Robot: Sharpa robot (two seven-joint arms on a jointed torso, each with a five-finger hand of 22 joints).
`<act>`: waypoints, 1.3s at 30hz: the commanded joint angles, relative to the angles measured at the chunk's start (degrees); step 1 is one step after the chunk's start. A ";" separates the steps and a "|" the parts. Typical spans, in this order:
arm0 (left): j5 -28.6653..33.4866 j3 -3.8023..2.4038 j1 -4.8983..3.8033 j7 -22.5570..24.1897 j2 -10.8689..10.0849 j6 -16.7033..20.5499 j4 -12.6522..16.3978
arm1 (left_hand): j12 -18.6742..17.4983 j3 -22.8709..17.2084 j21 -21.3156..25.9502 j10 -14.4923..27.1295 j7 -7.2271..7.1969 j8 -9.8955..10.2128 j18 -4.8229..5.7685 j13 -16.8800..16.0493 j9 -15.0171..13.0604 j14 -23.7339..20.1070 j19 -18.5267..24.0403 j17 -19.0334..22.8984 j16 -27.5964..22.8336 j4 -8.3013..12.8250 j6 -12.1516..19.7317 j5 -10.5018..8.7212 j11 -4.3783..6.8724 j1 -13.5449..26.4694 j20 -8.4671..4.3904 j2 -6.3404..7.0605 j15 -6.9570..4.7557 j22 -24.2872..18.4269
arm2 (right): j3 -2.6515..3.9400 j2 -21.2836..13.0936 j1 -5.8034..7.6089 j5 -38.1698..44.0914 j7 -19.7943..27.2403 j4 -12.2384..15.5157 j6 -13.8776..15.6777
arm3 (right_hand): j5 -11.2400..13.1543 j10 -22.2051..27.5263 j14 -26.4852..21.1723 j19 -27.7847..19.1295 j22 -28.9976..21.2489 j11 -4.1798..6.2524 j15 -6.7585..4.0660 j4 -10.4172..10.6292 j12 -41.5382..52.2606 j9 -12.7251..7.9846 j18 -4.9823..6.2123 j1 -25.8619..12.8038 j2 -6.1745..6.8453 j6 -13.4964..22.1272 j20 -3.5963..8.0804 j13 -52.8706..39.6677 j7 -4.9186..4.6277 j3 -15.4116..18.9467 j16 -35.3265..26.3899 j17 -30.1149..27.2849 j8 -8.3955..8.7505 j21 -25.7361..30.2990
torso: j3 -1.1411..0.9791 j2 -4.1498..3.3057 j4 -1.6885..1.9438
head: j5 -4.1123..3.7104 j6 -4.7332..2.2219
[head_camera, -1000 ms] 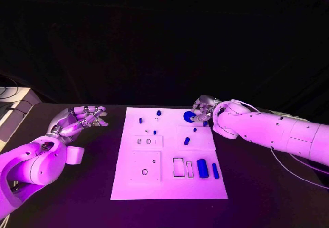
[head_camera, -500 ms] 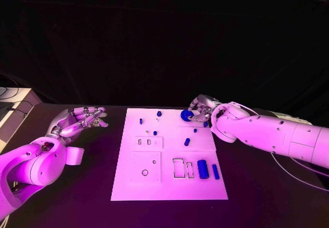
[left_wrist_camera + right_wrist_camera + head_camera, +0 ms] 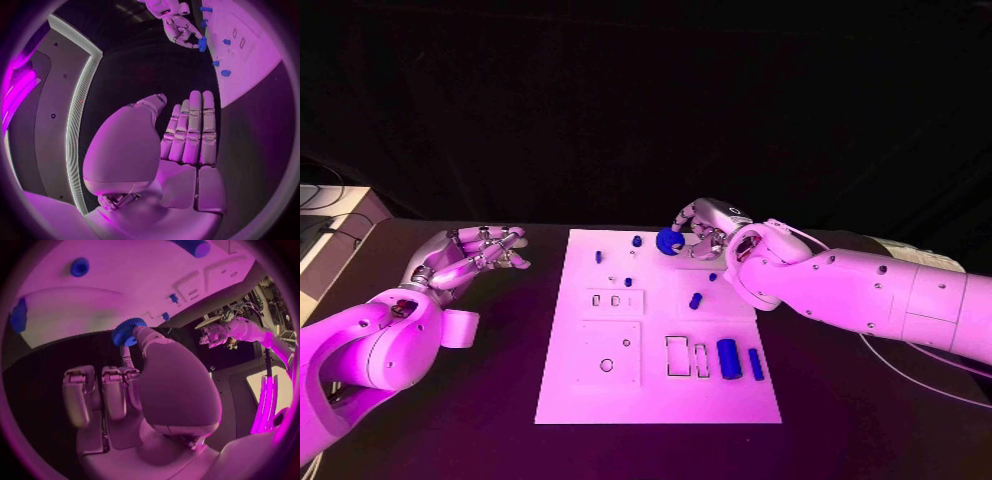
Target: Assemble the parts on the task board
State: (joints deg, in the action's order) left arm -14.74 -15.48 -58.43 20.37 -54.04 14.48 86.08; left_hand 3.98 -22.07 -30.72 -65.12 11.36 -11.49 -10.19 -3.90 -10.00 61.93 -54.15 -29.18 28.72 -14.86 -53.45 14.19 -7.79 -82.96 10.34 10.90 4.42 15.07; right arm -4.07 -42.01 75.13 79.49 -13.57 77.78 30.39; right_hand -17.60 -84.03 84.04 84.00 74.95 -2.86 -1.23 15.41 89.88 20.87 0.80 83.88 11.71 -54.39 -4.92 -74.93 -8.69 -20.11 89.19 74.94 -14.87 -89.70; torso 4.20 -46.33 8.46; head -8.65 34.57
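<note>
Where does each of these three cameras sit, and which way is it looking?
Head view: on the robot's head, looking down at the task board; both arms show.
Left wrist view: behind the left hand, which is empty, facing the board's edge.
Right wrist view: behind the right hand, which pinches a blue gear.
All three show that gear.

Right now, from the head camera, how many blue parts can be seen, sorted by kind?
Gear, in the right hand: 1
Long bars lying on the task board: 2
Small pieces on the board: 5
Total: 8
</note>
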 commanded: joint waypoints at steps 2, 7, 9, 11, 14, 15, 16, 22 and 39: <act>-0.10 -0.04 0.00 0.42 0.21 -0.55 0.07 | -0.34 -0.30 -0.20 0.00 -0.02 0.17 0.00 0.03 -0.05 -0.16 0.46 -0.05 0.21 0.10 -0.09 -0.32 -0.14 0.05 -0.02 0.40 -0.01 0.05 | -0.43 2.41 -0.18 5.22 -0.16 -0.75 1.35 | 0.24 -5.97 5.47 6.00 15.05 0.26 -0.30 0.05 0.12 0.72 -0.80 -0.38 0.02 -2.44 0.38 -15.07 1.53 -0.20 0.35 12.80 -0.40 -0.30 | 0.02 -0.07 0.10 | 0.17 -0.22; -0.10 -0.04 0.00 0.39 0.31 -0.64 0.04 | -0.34 -0.30 -0.20 0.00 -0.02 0.17 0.00 0.03 -0.05 -0.16 0.46 -0.05 0.21 0.10 -0.09 -0.32 -0.14 0.05 -0.02 0.40 -0.01 0.05 | -0.85 5.02 -0.67 7.35 -1.10 -2.41 1.70 | 0.32 -5.97 5.46 6.00 15.05 0.26 -0.31 0.03 0.12 0.72 -0.80 -0.44 0.10 -2.47 0.39 -15.07 1.53 -0.23 0.34 12.78 -0.38 -0.30 | 0.08 -0.11 0.27 | 0.26 -0.21; -0.10 -0.04 0.00 0.38 0.33 -0.65 0.01 | -0.34 -0.30 -0.20 0.00 -0.02 0.17 0.00 0.03 -0.05 -0.16 0.46 -0.05 0.21 0.10 -0.09 -0.32 -0.14 0.05 -0.02 0.40 -0.01 0.05 | -0.96 6.09 -0.96 8.14 -1.49 -3.27 1.87 | 0.32 -5.97 5.46 6.00 15.05 0.26 -0.31 0.03 0.12 0.72 -0.80 -0.44 0.10 -2.47 0.39 -15.07 1.53 -0.23 0.34 12.78 -0.38 -0.30 | 0.12 -0.12 0.32 | 0.36 -0.15; -0.10 -0.04 0.01 0.37 0.32 -0.64 0.00 | -0.34 -0.30 -0.20 0.00 -0.02 0.17 0.00 0.03 -0.05 -0.16 0.46 -0.05 0.21 0.10 -0.09 -0.32 -0.14 0.05 -0.02 0.40 -0.01 0.05 | -1.01 6.85 -1.19 8.76 -1.74 -3.89 1.95 | 0.37 -5.97 5.46 6.00 15.05 0.26 -0.32 0.04 0.12 0.72 -0.80 -0.51 0.15 -2.46 0.40 -15.07 1.52 -0.26 0.34 12.78 -0.36 -0.30 | 0.10 -0.15 0.24 | 0.53 -0.11; -0.10 -0.04 0.01 0.37 0.31 -0.63 -0.02 | -0.34 -0.30 -0.20 0.00 -0.02 0.17 0.00 0.03 -0.05 -0.16 0.46 -0.05 0.21 0.10 -0.09 -0.32 -0.14 0.05 -0.02 0.40 -0.01 0.05 | -1.07 7.59 -1.40 9.37 -2.02 -4.51 1.82 | 0.37 -5.97 5.46 6.00 15.05 0.26 -0.32 0.04 0.12 0.72 -0.80 -0.51 0.15 -2.46 0.40 -15.07 1.52 -0.26 0.34 12.78 -0.36 -0.30 | 0.08 -0.19 0.19 | 0.65 -0.10; -0.10 -0.04 0.01 0.37 0.30 -0.63 -0.01 | -0.34 -0.30 -0.20 0.00 -0.02 0.17 0.00 0.03 -0.05 -0.16 0.46 -0.05 0.21 0.10 -0.09 -0.32 -0.14 0.05 -0.02 0.40 -0.01 0.05 | -1.11 7.87 -1.48 9.56 -2.10 -4.74 1.73 | 0.37 -5.97 5.46 6.00 15.05 0.26 -0.32 0.04 0.12 0.72 -0.80 -0.51 0.15 -2.46 0.40 -15.07 1.52 -0.26 0.34 12.78 -0.36 -0.30 | 0.08 -0.18 0.15 | 0.72 -0.07; -0.10 -0.04 0.01 0.36 0.30 -0.64 0.00 | -0.34 -0.30 -0.20 0.00 -0.02 0.17 0.00 0.03 -0.05 -0.16 0.46 -0.05 0.21 0.10 -0.09 -0.32 -0.14 0.05 -0.02 0.40 -0.01 0.05 | -1.14 8.13 -1.55 9.72 -2.17 -4.97 1.65 | 0.37 -5.97 5.46 6.00 15.05 0.26 -0.32 0.04 0.12 0.72 -0.80 -0.51 0.15 -2.46 0.40 -15.07 1.52 -0.26 0.34 12.78 -0.36 -0.30 | 0.05 -0.18 0.12 | 0.77 -0.02; -0.10 -0.04 0.01 0.34 0.35 -0.69 -0.02 | -0.34 -0.30 -0.20 0.00 -0.02 0.17 0.00 0.03 -0.05 -0.16 0.46 -0.05 0.21 0.10 -0.09 -0.32 -0.14 0.05 -0.02 0.40 -0.01 0.05 | -1.26 9.32 -1.92 10.42 -2.51 -5.79 1.58 | 0.39 -5.97 5.45 6.00 15.05 0.26 -0.33 0.02 0.12 0.70 -0.80 -0.55 0.20 -2.43 0.41 -15.07 1.51 -0.31 0.33 12.72 -0.31 -0.30 | 0.06 -0.23 0.11 | 0.86 0.03; -0.10 -0.04 0.01 0.19 0.43 -0.83 -0.16 | -0.36 -0.37 -0.45 0.11 0.05 0.22 0.00 0.05 -0.09 -0.26 0.65 -0.17 0.30 0.14 -0.05 -0.36 -0.19 0.12 0.02 0.47 0.03 0.22 | -1.29 11.23 -2.08 12.18 -3.68 -7.29 1.60 | 0.39 -5.97 5.45 6.00 15.05 0.25 -0.33 -0.03 0.12 0.67 -0.80 -0.64 0.32 -2.33 0.42 -15.07 1.49 -0.44 0.33 12.74 -0.20 -0.30 | 0.02 -0.15 0.05 | 1.03 0.36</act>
State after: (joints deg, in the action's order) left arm -14.74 -15.47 -58.41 20.29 -53.71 14.44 85.84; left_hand 3.98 -22.23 -30.96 -65.12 11.36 -11.50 -10.19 -3.90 -10.04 61.93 -53.72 -29.31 28.72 -14.70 -53.45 14.19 -7.79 -82.96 10.33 10.90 4.41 15.24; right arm -5.25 -30.95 73.25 90.23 -16.51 70.61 32.17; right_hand -17.15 -84.03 84.04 84.00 74.93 -2.87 -1.22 15.40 89.88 20.97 0.81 83.22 12.40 -55.17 -4.94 -74.95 -8.61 -20.08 89.19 74.93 -15.09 -89.70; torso 4.25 -46.47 8.55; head -7.59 34.88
